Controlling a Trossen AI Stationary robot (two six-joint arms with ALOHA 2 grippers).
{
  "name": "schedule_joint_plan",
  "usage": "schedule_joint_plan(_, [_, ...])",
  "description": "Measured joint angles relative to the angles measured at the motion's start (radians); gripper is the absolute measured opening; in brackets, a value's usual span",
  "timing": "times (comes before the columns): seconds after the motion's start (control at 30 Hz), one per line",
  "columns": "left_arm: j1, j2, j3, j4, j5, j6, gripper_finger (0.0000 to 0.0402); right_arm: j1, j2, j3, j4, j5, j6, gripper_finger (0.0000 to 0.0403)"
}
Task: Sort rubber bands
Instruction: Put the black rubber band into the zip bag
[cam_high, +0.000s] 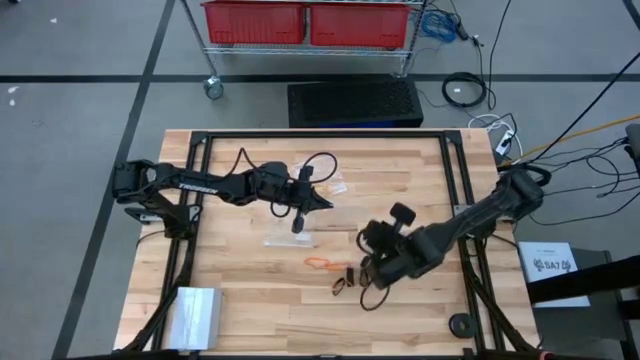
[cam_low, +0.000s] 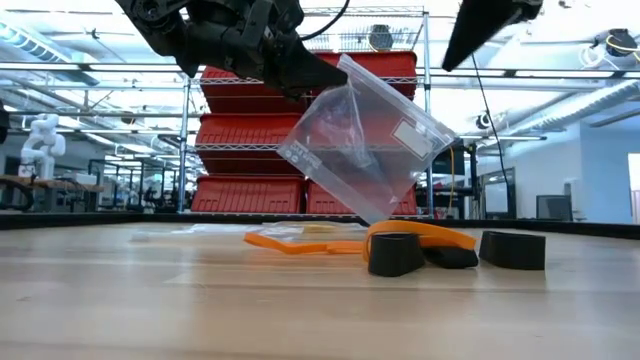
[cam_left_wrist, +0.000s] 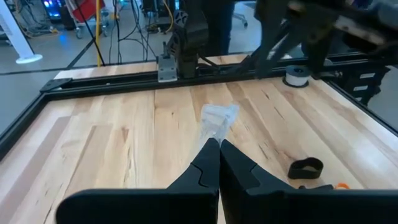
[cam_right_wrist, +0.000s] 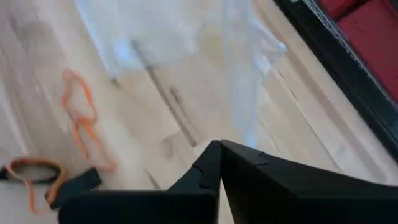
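Observation:
My left gripper is over the table's middle, shut on a clear zip bag that hangs tilted below it. Rubber bands lie on the wood nearer the near edge: orange loops, plus black and tan ones. The low view shows the orange loops flat and black loops standing on edge. My right gripper is shut just right of the bag, pointing toward it, with the orange bands beside it. I see no contact between it and the bag. My left gripper pinches the clear bag at its upper zip edge near a corner between the two shut fingers, coming from above and slanting down. The bag sticks out past the fingertips. It hangs tilted, its lowest corner close over the table.
Another clear bag lies on the wood toward the far edge. A white box sits at the near left corner. A small black roll rests near the right rail. A black frame borders the table.

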Motion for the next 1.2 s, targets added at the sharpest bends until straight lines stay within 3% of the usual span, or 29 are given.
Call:
schedule_joint_plan(0.13, [0.0, 0.0, 0.0, -0.006, 0.0, -0.001, 0.0, -0.042, -0.004, -0.009, 0.058, -0.194, 0.039, 0.0011])
schedule_joint_plan(0.3, [-0.001, 0.0, 0.0, -0.007, 0.0, -0.001, 0.0, -0.02, 0.06, -0.069, 0.177, -0.391, 0.196, 0.0056])
schedule_joint_plan(0.63, [-0.001, 0.0, 0.0, -0.031, 0.0, -0.001, 0.0, -0.005, 0.252, -0.076, 0.255, -0.447, 0.436, 0.0198])
schedule_joint_plan(0.83, [-0.002, 0.0, 0.0, -0.044, 0.0, -0.001, 0.0, -0.022, 0.34, -0.076, 0.289, -0.511, 0.489, 0.0242])
schedule_joint_plan(1.0, [-0.002, 0.0, 0.0, -0.058, 0.0, -0.001, 0.0, -0.021, 0.373, -0.074, 0.308, -0.504, 0.52, 0.0212])
schedule_joint_plan(1.1, [-0.002, 0.0, 0.0, -0.059, 0.0, -0.001, 0.0, -0.015, 0.371, -0.073, 0.31, -0.509, 0.497, 0.0148])
schedule_joint_plan(1.2, [-0.002, 0.0, 0.0, -0.059, 0.0, -0.001, 0.0, -0.013, 0.354, -0.075, 0.294, -0.515, 0.459, 0.0057])
